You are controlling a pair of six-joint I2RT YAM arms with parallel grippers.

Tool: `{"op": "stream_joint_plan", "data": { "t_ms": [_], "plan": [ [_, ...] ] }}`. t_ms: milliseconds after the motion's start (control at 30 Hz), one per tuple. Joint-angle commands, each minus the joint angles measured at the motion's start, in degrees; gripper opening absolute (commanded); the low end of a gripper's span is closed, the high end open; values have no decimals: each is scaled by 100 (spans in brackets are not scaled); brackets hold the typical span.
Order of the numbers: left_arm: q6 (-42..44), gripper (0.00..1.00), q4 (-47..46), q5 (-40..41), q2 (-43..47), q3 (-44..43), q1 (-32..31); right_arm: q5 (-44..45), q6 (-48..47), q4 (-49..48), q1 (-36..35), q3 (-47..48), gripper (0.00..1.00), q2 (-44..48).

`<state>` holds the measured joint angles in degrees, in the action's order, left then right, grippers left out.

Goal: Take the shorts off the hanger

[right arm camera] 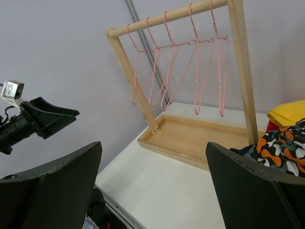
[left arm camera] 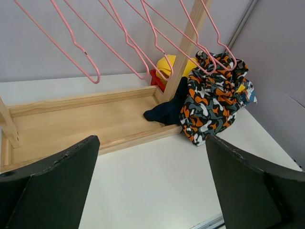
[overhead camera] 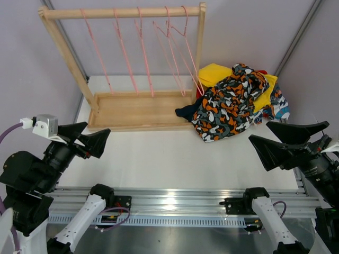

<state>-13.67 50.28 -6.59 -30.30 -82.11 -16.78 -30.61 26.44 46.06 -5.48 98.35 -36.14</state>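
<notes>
Both of my pincers are wide open and hold nothing: the left pincer hangs at 8 o'clock over the desk, the right pincer at 4 o'clock, each well apart from any cloth.

The five pink hangers on the wooden rack at 11 o'clock are all bare. The shorts lie in one heap at 2 o'clock, just outside the rack's right post. The camouflage pair is on top, the yellow pair is behind it at 12 o'clock of the heap, and a navy pair spills over the edge of the rack's base at 9 o'clock. A blue-printed pair peeks out at 3 o'clock. I cannot make out a pink pair.

As I judge it, the stripping is done and the step in hand is a check. The two rightmost hangers swing out toward the heap, and from my left wrist view their lower corners cross the camouflage cloth. I cannot tell whether wire touches fabric. If a hem is caught, my right pincer is the nearer one. I would pinch a raised fold on the heap's 3 o'clock side and draw it low and toward 3 o'clock, away from the post, not up into the wires. Otherwise I keep both pincers back and open
</notes>
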Motion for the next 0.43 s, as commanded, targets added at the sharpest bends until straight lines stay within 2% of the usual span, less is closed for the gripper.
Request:
{"op": "stream_joint_plan", "data": {
  "t_ms": [0, 400],
  "plan": [
    [-74, 99, -54, 79, -90, -95, -36, -446, -42, 140, 134, 88, 99, -68],
    [-74, 99, -10, 184, -116, -165, -36, -402, -121, 271, 161, 115, 100, -130]
  ]
}}
